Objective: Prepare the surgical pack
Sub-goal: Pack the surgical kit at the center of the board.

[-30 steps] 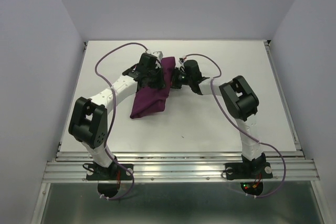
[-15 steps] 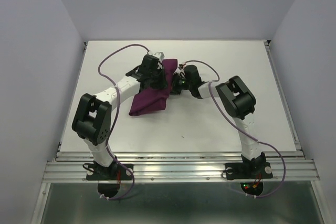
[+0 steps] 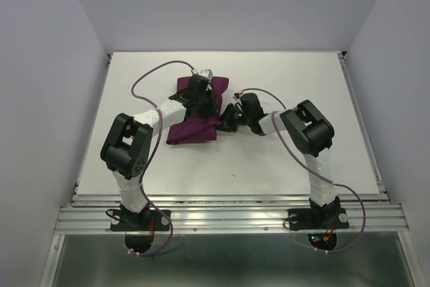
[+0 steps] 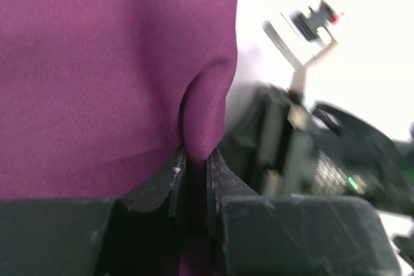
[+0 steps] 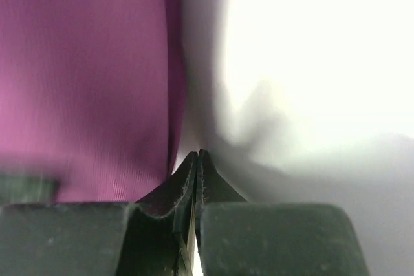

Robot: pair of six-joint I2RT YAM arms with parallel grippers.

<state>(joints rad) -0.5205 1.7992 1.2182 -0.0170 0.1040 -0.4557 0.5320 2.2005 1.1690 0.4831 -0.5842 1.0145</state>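
Note:
The dark-purple cloth (image 3: 191,129) lies bunched and folded on the white table (image 3: 302,78), left of centre. My left gripper (image 3: 210,104) is over its far part and shut on a raised fold of the cloth (image 4: 97,63), which bulges up between the fingertips (image 4: 176,171). My right gripper (image 3: 226,121) is shut and empty, its tips (image 5: 197,154) low at the table just beside the cloth's right edge (image 5: 84,82). The right arm's gripper body (image 4: 310,153) shows blurred in the left wrist view.
Both arms reach in toward the middle of the table and sit close together, their wrists a few centimetres apart. Purple cables (image 3: 144,78) loop over the table beside the arms. A raised rail (image 3: 363,119) runs along the table's right edge.
The left gripper has moved right and slightly nearer with the cloth fold; the cloth's far part now lies wider. The right gripper has moved nearer along the cloth's right edge.

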